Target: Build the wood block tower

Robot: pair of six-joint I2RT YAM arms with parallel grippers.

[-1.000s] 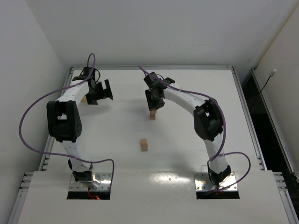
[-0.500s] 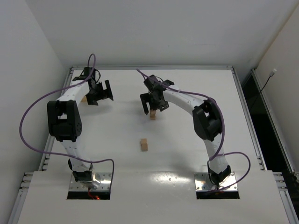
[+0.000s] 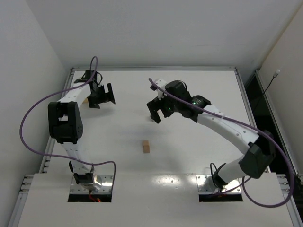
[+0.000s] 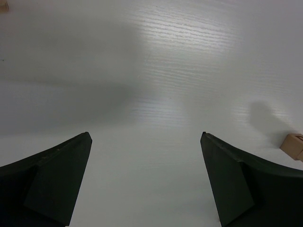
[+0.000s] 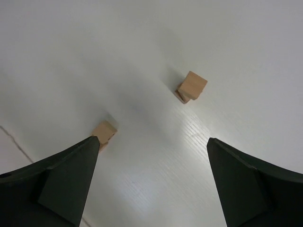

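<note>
In the right wrist view a short tower [image 5: 191, 87] of two wood blocks stands on the white table, its top cube turned a little. It is ahead of my right gripper [image 5: 151, 138] and apart from it. That gripper is open with nothing between its fingers. A second stack of two wood blocks stands by its left fingertip. From above, the right gripper [image 3: 156, 112] hangs over the back middle, and a stack of two wood blocks [image 3: 146, 146] sits mid-table. My left gripper [image 3: 102, 96] is open and empty at the far left, beside a tan block [image 3: 84, 100]. Its wrist view shows a block [image 4: 293, 145] at the right edge.
Metal rails [image 3: 154, 69] frame the white table, with walls close behind and on the left. Purple cables [image 3: 28, 118] loop off both arms. The two arm bases [image 3: 90, 182] are bolted at the near edge.
My right gripper went from shut to open, letting go of the block it held on the stack, and rose away from it. The left arm has not moved.
</note>
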